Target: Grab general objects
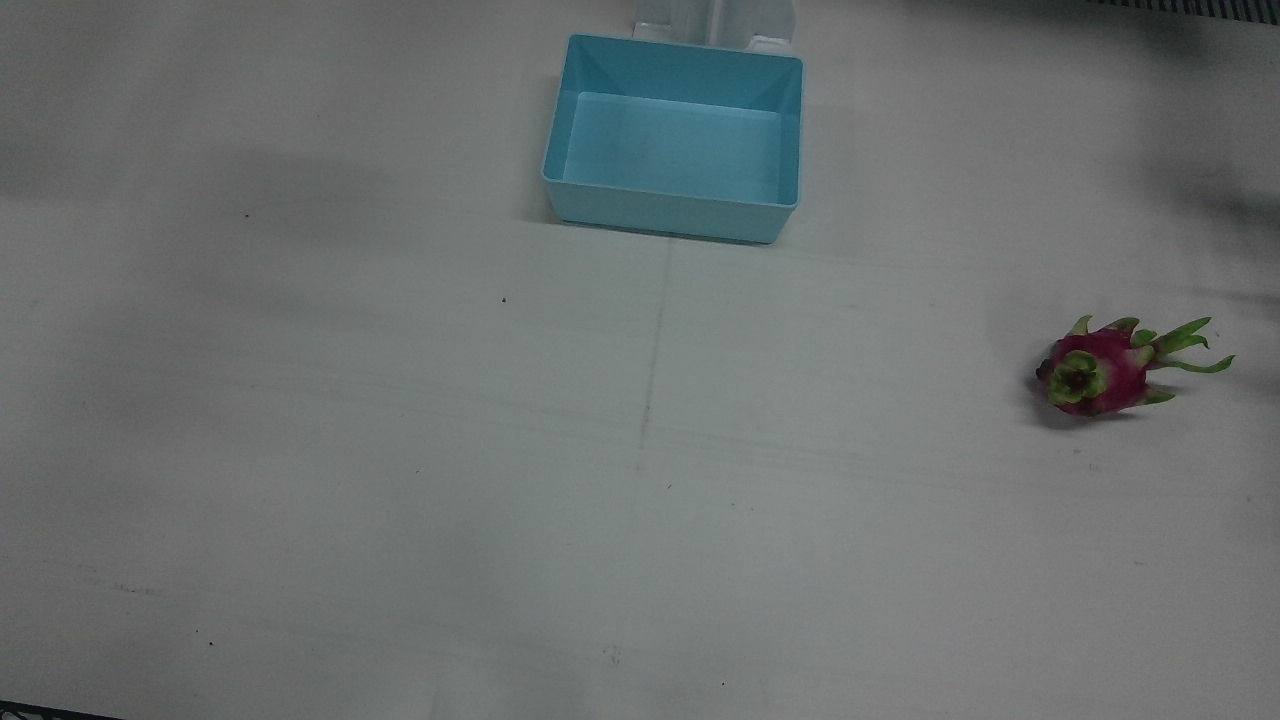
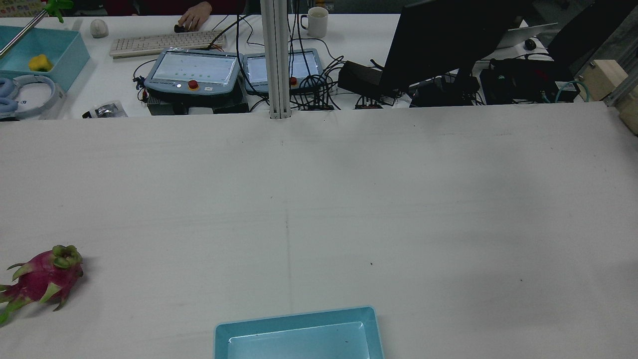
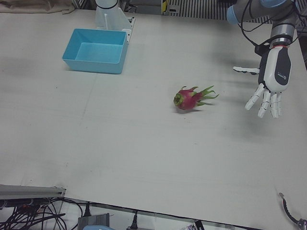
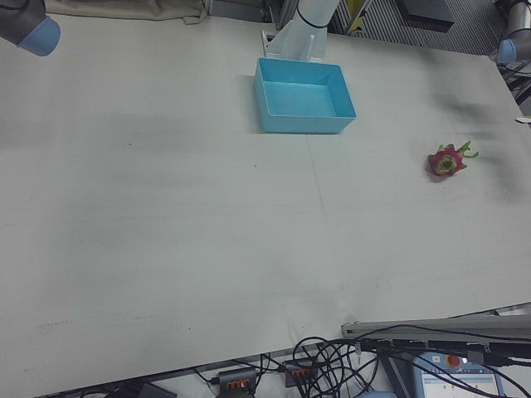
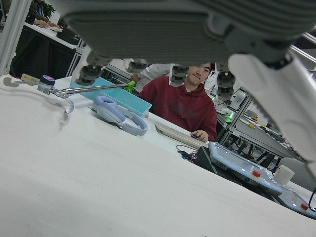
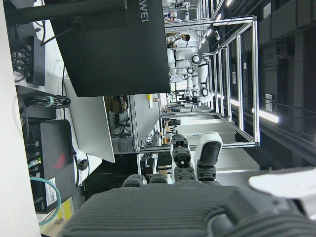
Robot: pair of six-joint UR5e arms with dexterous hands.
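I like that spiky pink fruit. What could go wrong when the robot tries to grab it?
The dragon fruit lies on its side on the smooth table, so a nudge might roll it away. Its thin green leaves could snag or bend on the fingers of the open left hand, which hangs off to one side. The blue bin is far off, so the fruit might drop on the way.

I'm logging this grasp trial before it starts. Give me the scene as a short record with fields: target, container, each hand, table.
target: dragon fruit, lying on its side on the table, untouched
container: blue bin, empty, at the robot's edge of the table, apart from the fruit
left hand: left hand open, fingers spread and pointing nearly level, above the table beside the fruit, holding nothing
right hand: right hand fingers apart, holding nothing, off the table views
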